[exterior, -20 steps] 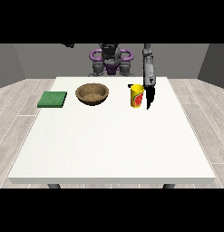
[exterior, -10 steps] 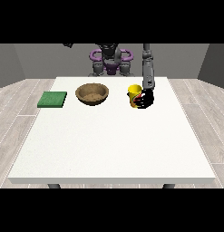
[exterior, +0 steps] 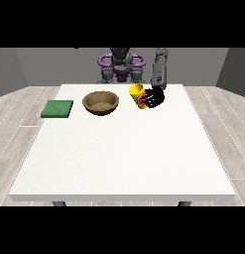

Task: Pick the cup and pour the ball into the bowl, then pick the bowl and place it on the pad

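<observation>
A yellow cup (exterior: 137, 93) with a red band is lifted off the white table (exterior: 124, 149) and tilted, its mouth leaning towards the brown bowl (exterior: 100, 102). The black hand at the view's right (exterior: 153, 98) has its fingers curled round the cup. The bowl stands upright at the back middle of the table, left of the cup. A green pad (exterior: 57, 108) lies flat at the back left. No ball shows in the cup or the bowl. The other hand is out of view.
The robot's torso (exterior: 121, 67) stands behind the table's far edge. The raised arm (exterior: 158, 74) comes down from the upper right to the cup. A wide white stretch of table lies in front of the bowl and pad.
The hand at the view's right closed round the cup, lifted it, carried it slightly left and tilted it towards the bowl. Bowl and pad have stayed put.
</observation>
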Available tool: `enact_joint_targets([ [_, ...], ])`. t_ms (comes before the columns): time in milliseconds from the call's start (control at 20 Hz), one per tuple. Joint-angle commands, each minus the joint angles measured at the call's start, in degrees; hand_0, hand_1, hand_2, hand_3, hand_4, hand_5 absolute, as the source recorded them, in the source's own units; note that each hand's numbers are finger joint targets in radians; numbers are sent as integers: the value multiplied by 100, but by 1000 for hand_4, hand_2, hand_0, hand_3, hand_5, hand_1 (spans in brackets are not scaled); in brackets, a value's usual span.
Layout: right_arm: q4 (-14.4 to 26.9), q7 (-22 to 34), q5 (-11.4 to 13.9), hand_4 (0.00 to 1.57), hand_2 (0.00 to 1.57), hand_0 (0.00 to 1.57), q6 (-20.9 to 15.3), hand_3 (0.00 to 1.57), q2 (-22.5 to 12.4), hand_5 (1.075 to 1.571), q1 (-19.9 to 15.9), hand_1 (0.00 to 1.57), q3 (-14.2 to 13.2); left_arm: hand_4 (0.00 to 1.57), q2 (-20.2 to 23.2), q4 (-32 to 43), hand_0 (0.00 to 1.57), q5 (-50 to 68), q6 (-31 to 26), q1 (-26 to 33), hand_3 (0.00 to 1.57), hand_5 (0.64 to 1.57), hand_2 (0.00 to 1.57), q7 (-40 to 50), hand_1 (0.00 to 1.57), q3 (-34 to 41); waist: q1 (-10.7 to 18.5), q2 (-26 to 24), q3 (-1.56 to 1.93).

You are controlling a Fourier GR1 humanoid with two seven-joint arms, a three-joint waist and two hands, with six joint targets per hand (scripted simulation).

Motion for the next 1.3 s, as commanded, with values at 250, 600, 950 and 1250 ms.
enact_joint_targets([
  [250, 640, -153, -113, 275, 0, 0, 174, 0, -30, 1560, -330, 0, -52, 1010, 12, 347, 1425, -1727, 1797, -1060, 1571, 1558, 1571, 1941, 1425, -1045, -172, -156, 4],
  [600, 599, -107, -5, 332, 0, 0, 185, 0, -51, 1563, -344, 0, 13, 940, -353, 740, 1411, -2514, 2393, -1529, 1571, 1564, 1571, 2926, 1411, -1434, -200, -145, -5],
  [950, 1035, -495, 136, 347, 0, 0, 314, 0, 87, 1562, -443, 0, 121, 828, 118, 1410, 1368, -4122, 3073, -2205, 1571, 1552, 1571, 4101, 1368, -2318, -231, -83, 8],
  [1250, 1509, -464, 311, 378, 0, 0, 220, 0, 211, 1565, -302, 0, 213, 979, -703, 2181, 1326, -5659, 2880, -2294, 1427, 1480, 1433, 5359, 1326, -3518, -34, -775, 8],
])
